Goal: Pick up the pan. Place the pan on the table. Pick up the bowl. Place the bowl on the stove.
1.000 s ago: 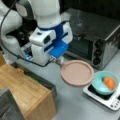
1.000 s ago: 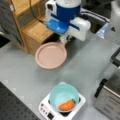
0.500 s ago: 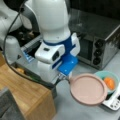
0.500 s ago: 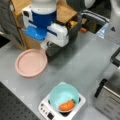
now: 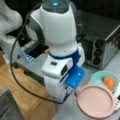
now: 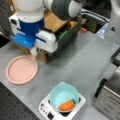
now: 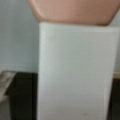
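Wrist view is nearly filled by the gripper's white finger [image 7: 75,72], running straight away from the camera to the pinkish pan [image 7: 75,11] at the view's top, so the pan body lies directly ahead of the fingers. The finger shows large in the middle there. The gripper [image 5: 71,91] sits at the pan's near edge in both front views; from that and the finger filling the wrist camera I judge it clamped on the pan's edge, fingers closed about it.

Pan [image 6: 22,69] lies toward a front view's left over the grey table [image 6: 82,62], flat and level; it is held well clear of the surface.

Bowl [image 6: 63,95] sits on the stove [image 6: 47,110], teal, with an orange thing [image 6: 66,105] inside it. Bowl and pan are well apart in that front view; in a front view [image 5: 96,101] the pan overlaps the bowl [image 5: 103,77] from the camera's angle.

Around: wooden block [image 6: 53,22] just behind the arm, steel oven [image 5: 105,42] at a front view's right, black cable [image 5: 18,82] looping beside the arm. Nothing lies between pan and table.
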